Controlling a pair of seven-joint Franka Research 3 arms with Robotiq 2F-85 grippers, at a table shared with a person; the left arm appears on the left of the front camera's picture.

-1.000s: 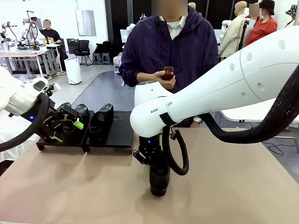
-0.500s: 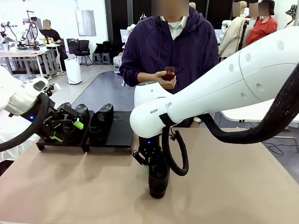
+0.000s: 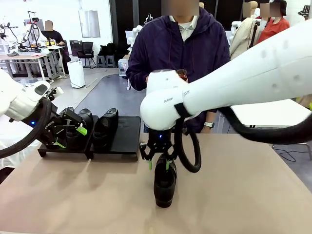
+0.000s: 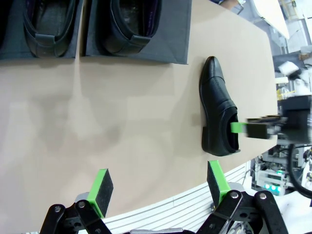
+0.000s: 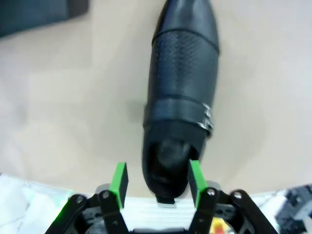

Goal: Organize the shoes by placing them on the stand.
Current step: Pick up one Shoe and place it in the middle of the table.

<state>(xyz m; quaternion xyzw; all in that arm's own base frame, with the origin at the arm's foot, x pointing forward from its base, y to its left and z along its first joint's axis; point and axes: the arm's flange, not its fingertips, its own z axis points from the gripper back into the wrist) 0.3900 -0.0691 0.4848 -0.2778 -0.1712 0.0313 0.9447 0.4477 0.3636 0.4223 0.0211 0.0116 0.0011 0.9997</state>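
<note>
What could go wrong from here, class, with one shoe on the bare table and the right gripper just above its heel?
1. The right gripper is open above the shoe, which lies on the table, off the stand; it may be left there.
2. One green pad overlaps the heel opening, so lifting might snag or tip the shoe.
3. The left gripper hangs open well clear of the shoes on the stand but could nudge them if it moved in to them.
</note>
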